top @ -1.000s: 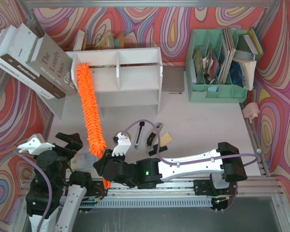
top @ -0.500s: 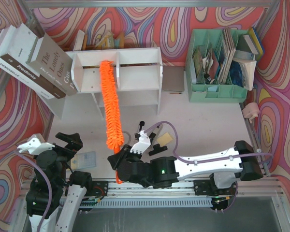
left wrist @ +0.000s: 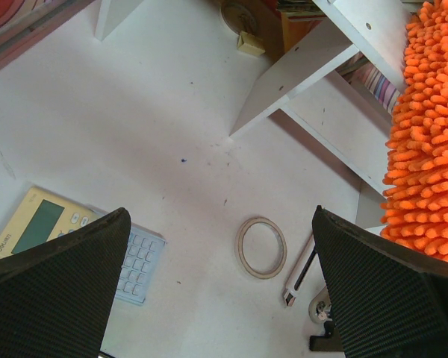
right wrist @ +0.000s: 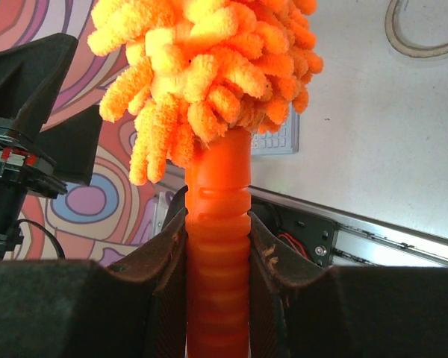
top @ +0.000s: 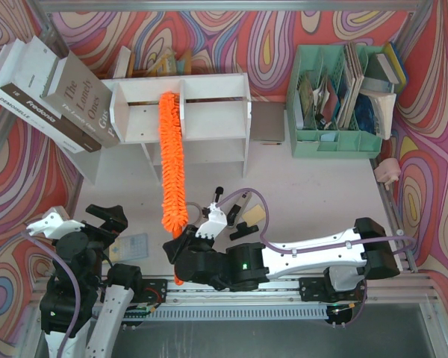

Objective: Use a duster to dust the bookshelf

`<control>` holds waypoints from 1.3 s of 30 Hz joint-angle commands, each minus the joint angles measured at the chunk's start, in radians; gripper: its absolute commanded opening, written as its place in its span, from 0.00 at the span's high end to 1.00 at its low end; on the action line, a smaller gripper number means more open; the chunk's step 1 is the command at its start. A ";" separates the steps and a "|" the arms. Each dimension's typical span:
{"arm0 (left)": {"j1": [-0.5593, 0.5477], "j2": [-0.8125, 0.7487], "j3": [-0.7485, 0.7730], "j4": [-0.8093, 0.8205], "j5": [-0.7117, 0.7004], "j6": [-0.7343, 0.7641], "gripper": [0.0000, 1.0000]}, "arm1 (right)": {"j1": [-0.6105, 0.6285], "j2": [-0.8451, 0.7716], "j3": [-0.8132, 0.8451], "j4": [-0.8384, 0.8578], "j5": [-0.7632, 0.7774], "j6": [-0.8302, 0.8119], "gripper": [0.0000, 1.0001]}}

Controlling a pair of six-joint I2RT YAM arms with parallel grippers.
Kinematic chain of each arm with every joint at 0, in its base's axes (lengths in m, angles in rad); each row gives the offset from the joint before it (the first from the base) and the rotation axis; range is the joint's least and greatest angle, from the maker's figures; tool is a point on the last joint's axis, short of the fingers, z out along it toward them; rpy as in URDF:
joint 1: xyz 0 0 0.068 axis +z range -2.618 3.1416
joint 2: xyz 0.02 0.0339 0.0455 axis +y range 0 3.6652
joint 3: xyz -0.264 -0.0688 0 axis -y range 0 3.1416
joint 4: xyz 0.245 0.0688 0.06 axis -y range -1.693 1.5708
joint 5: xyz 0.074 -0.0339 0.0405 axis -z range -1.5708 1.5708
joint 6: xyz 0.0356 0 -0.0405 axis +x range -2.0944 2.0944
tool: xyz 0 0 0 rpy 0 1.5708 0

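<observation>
Far left, big books (top: 52,93) lean against the wall, clear of my work. My left gripper (left wrist: 220,224) hangs high over the near-left desk (left wrist: 134,112), jaws spread as wide as they go and nothing between them. I judge it is parked there to be out of the sweep's way. Below it lie a calculator (left wrist: 37,227) and, a little right, a tape ring (left wrist: 261,246).

Next comes the duster (top: 172,164), stretched from near the desk's front edge away to the shelf (top: 216,123). Its fluffy tip sits in the upper tier, in the left compartment just beside the divider (top: 183,104), and the rest of its length crosses the front of the lower tier. I hold it lengthwise so the tip gets deep into the compartment while my arm sits near the front. Whether the strands press on the board or only hover above it, I can't quite tell from above.

My right gripper (right wrist: 216,224) is clamped tight on the ribbed handle (right wrist: 216,261), a finger on each side, gripping low so the whole head is free. I judge the left compartment is the one being dusted, with the right one to follow.

Far right, the green organizer (top: 336,142) stands beside the shelf, apart from the duster.
</observation>
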 commanded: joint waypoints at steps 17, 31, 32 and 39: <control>0.004 0.007 -0.008 0.018 0.009 0.014 0.02 | 0.045 -0.071 0.008 0.096 0.182 -0.106 1.00; 0.004 0.002 -0.007 0.011 0.010 0.009 0.02 | 0.003 0.084 0.145 0.215 -0.065 -0.329 1.00; 0.004 0.003 -0.006 0.010 0.011 0.009 0.02 | 0.003 0.074 0.132 0.203 -0.045 -0.311 1.00; 0.004 0.033 0.010 0.007 0.027 -0.004 0.02 | 0.003 -0.061 0.013 0.053 0.139 -0.093 1.00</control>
